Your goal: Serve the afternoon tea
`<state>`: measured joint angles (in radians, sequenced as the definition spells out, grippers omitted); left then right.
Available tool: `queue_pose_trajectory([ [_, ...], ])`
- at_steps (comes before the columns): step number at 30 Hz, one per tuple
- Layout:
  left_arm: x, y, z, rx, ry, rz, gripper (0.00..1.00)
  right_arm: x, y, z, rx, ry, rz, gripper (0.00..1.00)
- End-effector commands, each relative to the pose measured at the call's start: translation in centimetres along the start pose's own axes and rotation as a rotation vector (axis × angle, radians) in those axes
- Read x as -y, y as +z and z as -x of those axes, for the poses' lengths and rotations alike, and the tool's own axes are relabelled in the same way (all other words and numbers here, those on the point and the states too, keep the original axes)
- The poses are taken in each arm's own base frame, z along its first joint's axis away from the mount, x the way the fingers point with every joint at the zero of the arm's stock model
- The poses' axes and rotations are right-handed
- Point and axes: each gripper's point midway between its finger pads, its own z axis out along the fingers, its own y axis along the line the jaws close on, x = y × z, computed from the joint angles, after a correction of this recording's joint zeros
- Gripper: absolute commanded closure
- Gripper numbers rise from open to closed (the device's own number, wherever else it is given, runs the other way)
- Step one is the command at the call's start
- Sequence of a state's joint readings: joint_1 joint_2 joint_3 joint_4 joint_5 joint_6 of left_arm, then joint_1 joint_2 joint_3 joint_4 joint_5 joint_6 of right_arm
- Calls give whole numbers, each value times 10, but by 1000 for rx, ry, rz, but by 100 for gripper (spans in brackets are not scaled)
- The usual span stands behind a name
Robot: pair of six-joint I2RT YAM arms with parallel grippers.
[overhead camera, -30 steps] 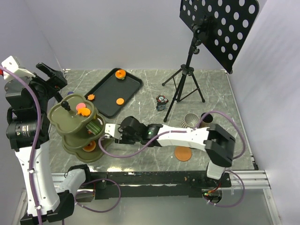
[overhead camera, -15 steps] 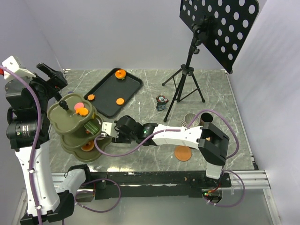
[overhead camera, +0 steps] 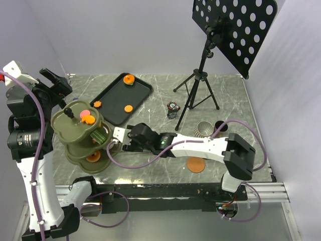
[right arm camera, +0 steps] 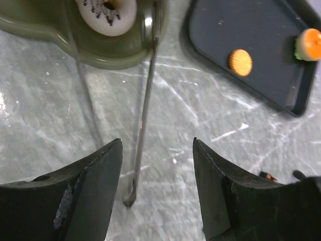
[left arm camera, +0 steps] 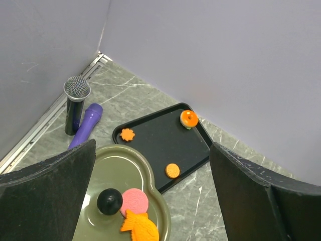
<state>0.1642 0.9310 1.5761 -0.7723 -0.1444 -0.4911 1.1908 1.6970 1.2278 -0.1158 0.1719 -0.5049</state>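
A green tiered stand (overhead camera: 75, 131) stands at the left. Its top tier (left arm camera: 118, 173) holds a pink cookie (left arm camera: 134, 202) and an orange fish pastry (left arm camera: 140, 228). A white donut (right arm camera: 108, 10) lies on a lower tier. My right gripper (overhead camera: 116, 138) is low beside the stand and open (right arm camera: 157, 143). Thin metal tongs (right arm camera: 143, 125) lie loose on the table between its fingers, leaning on the tier's rim. The black tray (overhead camera: 113, 103) holds an orange donut (overhead camera: 129, 79), a flower pastry (overhead camera: 97, 104) and a round cookie (overhead camera: 128, 108). My left gripper (left arm camera: 153, 145) hangs open high above the stand.
Two ribbed cups (overhead camera: 204, 129) (overhead camera: 219, 124) and a brown-orange saucer (overhead camera: 196, 164) sit at the right front. A music stand's tripod (overhead camera: 196, 90) rises mid-table, with a small toy (overhead camera: 173, 108) near its foot. A microphone (left arm camera: 75, 103) and a purple handle (left arm camera: 86, 125) lie in the far left corner.
My right gripper's jaws have spread wider beside the stand, and the arm has shifted slightly. The left arm has not moved.
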Motion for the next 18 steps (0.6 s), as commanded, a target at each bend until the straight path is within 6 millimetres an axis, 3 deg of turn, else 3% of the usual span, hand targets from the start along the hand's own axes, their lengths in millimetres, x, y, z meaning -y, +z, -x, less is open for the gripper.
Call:
queue_pose_trajectory([
  [1,1,-2,6,25,-1,-8,0,16,-22,14,65,58,-64,33],
  [7,-1,-3,3,18,-4,-1,0,12,-16,-24,45,215,20,23],
  [13,1,0,-2,-2,-18,-10,0,2,15,-46,34,361,217,18],
  [18,0,-2,0,5,-13,-3,0,-10,29,-51,37,318,324,15],
])
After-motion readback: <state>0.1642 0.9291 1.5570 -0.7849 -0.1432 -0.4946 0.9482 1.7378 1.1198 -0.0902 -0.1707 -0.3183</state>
